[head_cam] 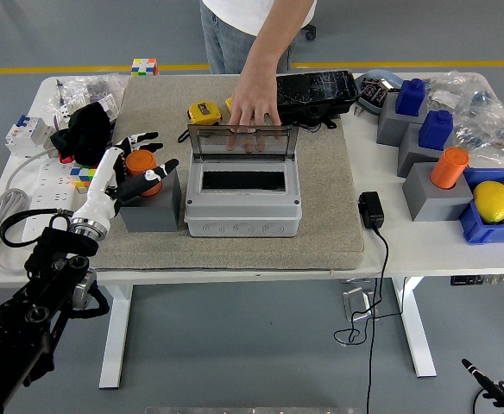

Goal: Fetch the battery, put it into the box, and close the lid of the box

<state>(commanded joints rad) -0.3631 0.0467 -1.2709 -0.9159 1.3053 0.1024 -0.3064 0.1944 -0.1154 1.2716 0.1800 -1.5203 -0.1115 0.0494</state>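
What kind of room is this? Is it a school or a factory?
Probably a robot lab or workshop, not a school. A robot's left hand reaches over a white table crowded with test parts, such as a grey electrical box and a power strip. The grey floor has a yellow line.

Orange cylindrical battery (141, 166) standing upright in grey block (151, 205), left of box. Grey rectangular box (243, 203) at centre of tan mat (321, 216), dark interior exposed. Transparent hinged lid (243, 141) raised upright along the far edge, open.
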